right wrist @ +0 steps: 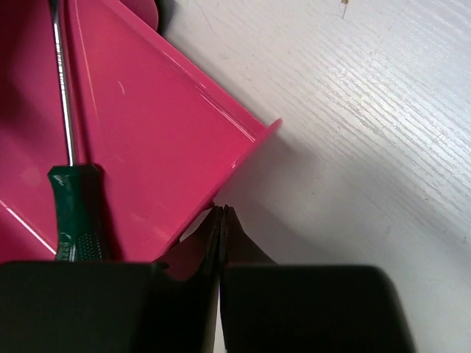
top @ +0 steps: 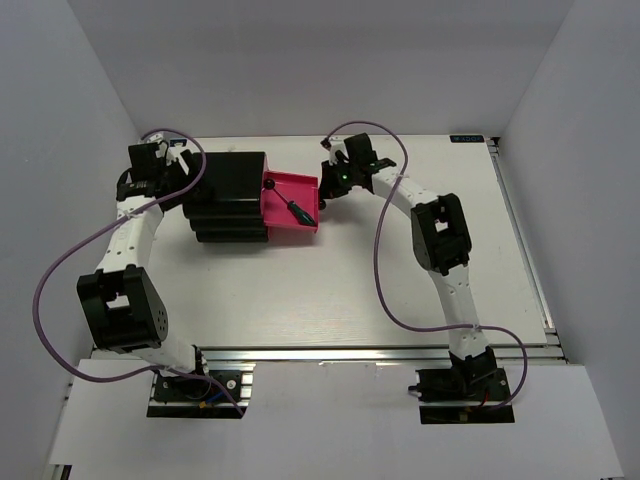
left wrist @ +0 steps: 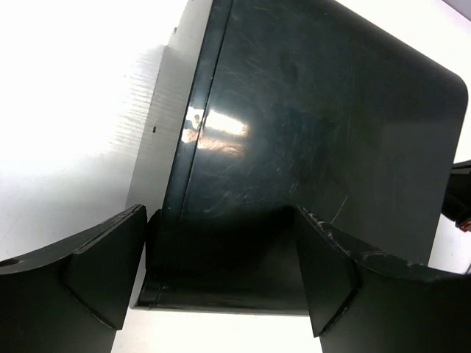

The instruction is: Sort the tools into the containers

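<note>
Currently one pink drawer stands pulled out to the right of the black cabinet, in the upper middle of the top view. The green-handled screwdriver lies slantwise on the drawer's floor. The left pincer is spread, one finger on either side of the cabinet's end. The right pincer is pressed together on nothing, with its tips right at the drawer's outer wall, low over the white table.

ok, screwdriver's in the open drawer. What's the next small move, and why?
Probably push the pink drawer shut with the right gripper: the green-handled screwdriver already lies inside, that gripper sits shut at the drawer's front, and the open left gripper straddles the cabinet edge.
</note>
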You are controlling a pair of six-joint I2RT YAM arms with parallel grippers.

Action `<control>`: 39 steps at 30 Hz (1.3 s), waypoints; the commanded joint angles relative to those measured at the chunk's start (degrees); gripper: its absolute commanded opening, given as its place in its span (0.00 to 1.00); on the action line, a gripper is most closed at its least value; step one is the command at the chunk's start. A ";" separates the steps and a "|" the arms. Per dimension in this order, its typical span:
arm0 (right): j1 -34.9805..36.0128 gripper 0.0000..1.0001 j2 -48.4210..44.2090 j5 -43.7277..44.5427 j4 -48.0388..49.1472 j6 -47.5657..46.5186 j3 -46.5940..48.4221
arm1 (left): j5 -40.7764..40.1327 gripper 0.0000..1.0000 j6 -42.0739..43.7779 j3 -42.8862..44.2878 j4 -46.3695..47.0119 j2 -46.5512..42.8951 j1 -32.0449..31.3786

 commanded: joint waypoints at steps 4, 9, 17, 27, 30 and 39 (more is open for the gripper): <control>3.45 0.00 0.48 -8.40 7.86 6.72 6.49 | 7.43 0.89 1.36 -0.38 -0.14 1.84 -1.15; 6.09 0.00 0.22 -9.19 10.22 9.26 7.80 | 8.49 0.89 1.10 -0.56 0.21 2.37 -1.15; 9.51 0.00 2.50 -7.52 12.42 12.25 10.97 | 9.89 0.89 1.01 -1.26 0.83 2.55 -1.15; 9.52 0.04 2.85 -8.48 16.81 15.32 9.40 | 10.16 0.89 0.22 -1.53 0.83 2.55 -1.15; 7.32 0.14 1.27 -13.30 23.38 18.40 6.32 | 10.33 0.89 -0.49 -1.70 1.44 2.63 -1.15; 2.31 0.52 -1.54 -13.66 21.83 7.53 3.50 | 9.19 0.89 -1.28 -1.35 1.62 2.55 -1.15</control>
